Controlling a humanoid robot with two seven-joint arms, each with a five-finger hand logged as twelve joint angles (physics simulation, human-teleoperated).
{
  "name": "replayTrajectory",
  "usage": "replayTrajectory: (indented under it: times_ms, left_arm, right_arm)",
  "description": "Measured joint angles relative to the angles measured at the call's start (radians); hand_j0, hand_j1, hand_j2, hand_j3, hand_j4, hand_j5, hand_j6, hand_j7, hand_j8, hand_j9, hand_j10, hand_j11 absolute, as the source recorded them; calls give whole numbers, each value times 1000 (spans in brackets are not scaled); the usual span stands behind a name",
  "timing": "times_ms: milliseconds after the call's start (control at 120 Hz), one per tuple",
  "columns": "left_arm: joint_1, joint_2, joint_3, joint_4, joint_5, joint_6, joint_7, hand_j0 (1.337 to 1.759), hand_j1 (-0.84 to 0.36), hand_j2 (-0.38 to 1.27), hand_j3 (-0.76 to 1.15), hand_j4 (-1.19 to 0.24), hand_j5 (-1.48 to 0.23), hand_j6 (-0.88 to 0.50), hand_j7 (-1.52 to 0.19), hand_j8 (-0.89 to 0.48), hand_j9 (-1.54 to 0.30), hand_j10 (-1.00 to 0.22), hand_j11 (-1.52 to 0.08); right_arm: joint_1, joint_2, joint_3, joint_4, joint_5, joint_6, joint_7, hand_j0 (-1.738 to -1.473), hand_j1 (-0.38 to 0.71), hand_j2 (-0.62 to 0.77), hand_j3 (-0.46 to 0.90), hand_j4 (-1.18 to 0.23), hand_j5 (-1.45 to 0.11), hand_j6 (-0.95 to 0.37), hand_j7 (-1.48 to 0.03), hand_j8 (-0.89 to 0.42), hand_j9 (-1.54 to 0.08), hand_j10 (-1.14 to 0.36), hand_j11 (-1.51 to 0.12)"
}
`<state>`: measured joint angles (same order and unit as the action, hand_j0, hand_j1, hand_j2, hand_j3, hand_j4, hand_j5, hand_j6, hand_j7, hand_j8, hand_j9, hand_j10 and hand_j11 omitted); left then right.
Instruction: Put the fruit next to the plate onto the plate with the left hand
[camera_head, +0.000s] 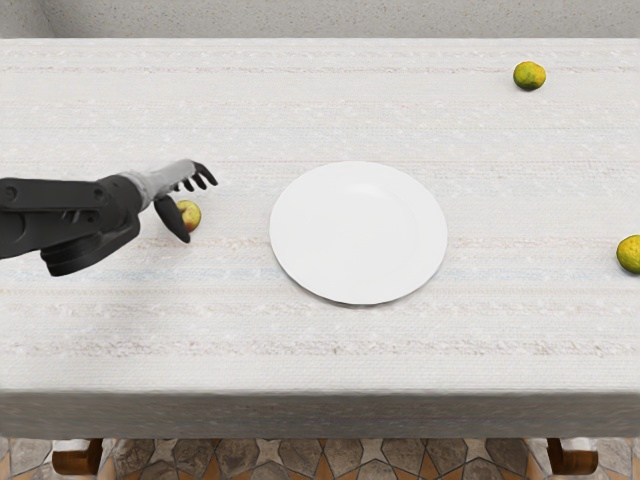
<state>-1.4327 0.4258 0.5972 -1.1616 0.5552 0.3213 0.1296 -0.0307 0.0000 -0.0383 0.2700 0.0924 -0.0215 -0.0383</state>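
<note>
Left of the plate (358, 232), the left hand (168, 192) has its fingers spread and grips nothing. Its dark thumb covers the left edge of the small fruit (189, 215), so contact cannot be judged. That fruit (yellow-orange, reddish blush) lies on the table (320, 360) near the plate's left rim. The plate's whole white face shows. Far right of it, a green-yellow fruit (630, 254) is cut by the frame.

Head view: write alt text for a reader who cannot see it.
The robot's dark left hand, fingers spread, reaches from the left to a small yellow-red round fruit lying left of a round white plate on a pale cloth-covered table. Two green-yellow round fruits lie far right, one near the far edge, one at the right edge.
</note>
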Motion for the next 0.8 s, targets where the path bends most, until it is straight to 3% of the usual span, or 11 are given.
replayTrajectory:
  times_ms: [358,583,800]
  left_arm:
    - [2,-2,29,6,4,2,33,1658,-251,106,0,-503,-654,-495,-654,-503,-654,-503,-654]
    - [2,-7,36,17,6,1,46,1655,-278,142,0,-587,-772,-428,-780,-584,-780,-583,-780]
    - [-2,-2,38,17,5,0,55,1652,-233,221,0,-633,-897,-465,-897,-550,-901,-658,-901]
  right_arm:
    - [0,0,0,0,1,0,0,-1658,-312,-6,0,-31,-40,-31,-40,-31,-40,-31,-40]
    - [0,0,0,0,0,0,0,-1658,-312,-6,0,-31,-40,-31,-40,-31,-40,-31,-40]
    - [0,0,0,0,0,0,0,-1658,-312,-6,0,-31,-40,-31,-40,-31,-40,-31,-40]
